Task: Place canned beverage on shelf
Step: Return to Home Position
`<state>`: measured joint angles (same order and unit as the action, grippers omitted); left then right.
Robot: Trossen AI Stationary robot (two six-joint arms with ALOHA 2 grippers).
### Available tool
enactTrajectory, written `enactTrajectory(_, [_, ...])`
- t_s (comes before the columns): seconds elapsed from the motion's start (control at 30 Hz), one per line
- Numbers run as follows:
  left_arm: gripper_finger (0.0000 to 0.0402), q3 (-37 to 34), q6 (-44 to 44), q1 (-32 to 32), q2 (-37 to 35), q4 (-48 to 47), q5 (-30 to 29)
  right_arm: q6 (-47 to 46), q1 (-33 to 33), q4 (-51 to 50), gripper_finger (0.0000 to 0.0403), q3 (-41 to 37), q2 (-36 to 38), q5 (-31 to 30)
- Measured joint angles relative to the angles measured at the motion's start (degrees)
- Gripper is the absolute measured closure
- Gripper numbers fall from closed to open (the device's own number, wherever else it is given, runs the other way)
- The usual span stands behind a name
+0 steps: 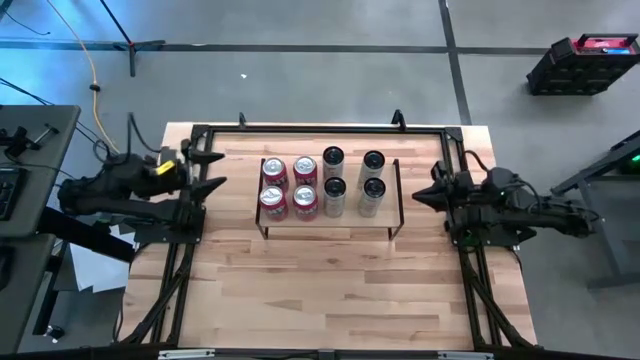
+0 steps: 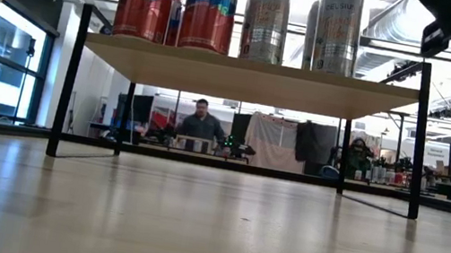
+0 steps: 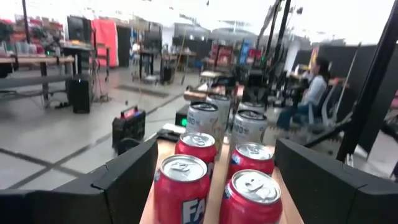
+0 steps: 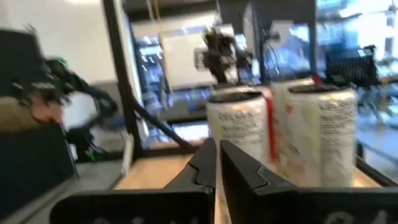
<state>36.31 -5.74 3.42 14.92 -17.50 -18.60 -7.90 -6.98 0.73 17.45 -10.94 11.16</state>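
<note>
The shelf (image 1: 350,216), a light-wood board on a black wire frame, stands mid-table on its legs. On it stand several red soda cans (image 1: 289,187) at its left half and several silver cans (image 1: 352,183) at its right half, all upright; they also show in the low view (image 2: 177,1). My left gripper (image 1: 212,171) is open and empty, just left of the shelf, pointing at the red cans (image 3: 214,180). My right gripper (image 1: 418,196) is shut and empty, just right of the shelf, pointing at the silver cans (image 4: 280,137).
Black rails (image 1: 320,128) frame the tabletop. Bare wood (image 1: 330,290) lies between the shelf and the table's near edge. Under the shelf board (image 2: 251,81) there is open space. A person (image 2: 201,123) sits in the room far behind the table.
</note>
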Motion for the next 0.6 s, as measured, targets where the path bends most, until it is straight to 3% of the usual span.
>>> enactTrajectory(0.3, [0.0088,-10.25,-1.16,0.02,-12.84,1.65,0.19,-2.66,0.73,29.09,0.0394,-16.89,1.29,-1.08])
enactTrajectory(0.6, [0.0088,-13.87,3.01,0.02,-14.56,-2.91,3.98,-3.81,0.78,22.06,0.0394,-16.89,1.4,-0.14])
